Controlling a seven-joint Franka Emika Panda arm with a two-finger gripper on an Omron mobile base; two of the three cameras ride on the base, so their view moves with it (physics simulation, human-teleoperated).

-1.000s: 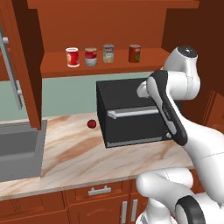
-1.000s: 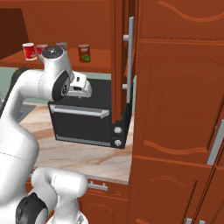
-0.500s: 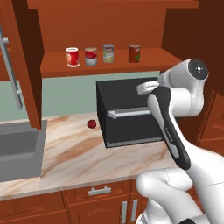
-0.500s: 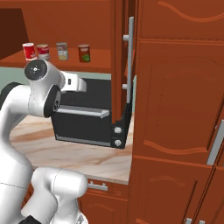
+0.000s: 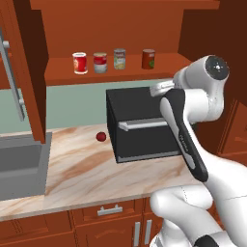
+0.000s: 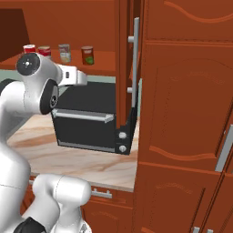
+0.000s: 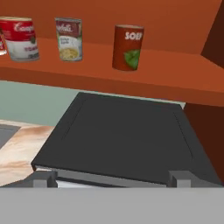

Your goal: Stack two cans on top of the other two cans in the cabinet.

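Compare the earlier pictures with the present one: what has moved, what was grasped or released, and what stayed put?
The arm swung: its upper joint moved right in the left base view and left in the right base view, and the hand now sits over the black oven. Nothing was grasped or released. The fingers stand apart, holding nothing. The four cans stayed in their row on the cabinet shelf, unstacked; the small red object stayed too.

On the dark red-brown can [image 7: 128,47] on the cabinet [image 7: 131,72] shelf we read "SOUP" in pale capitals above its green patch. The red and silver can [image 7: 20,38] carries white script we take for a brand name, too blurred to spell out, and the pale can [image 7: 69,39] likewise bears unreadable script.
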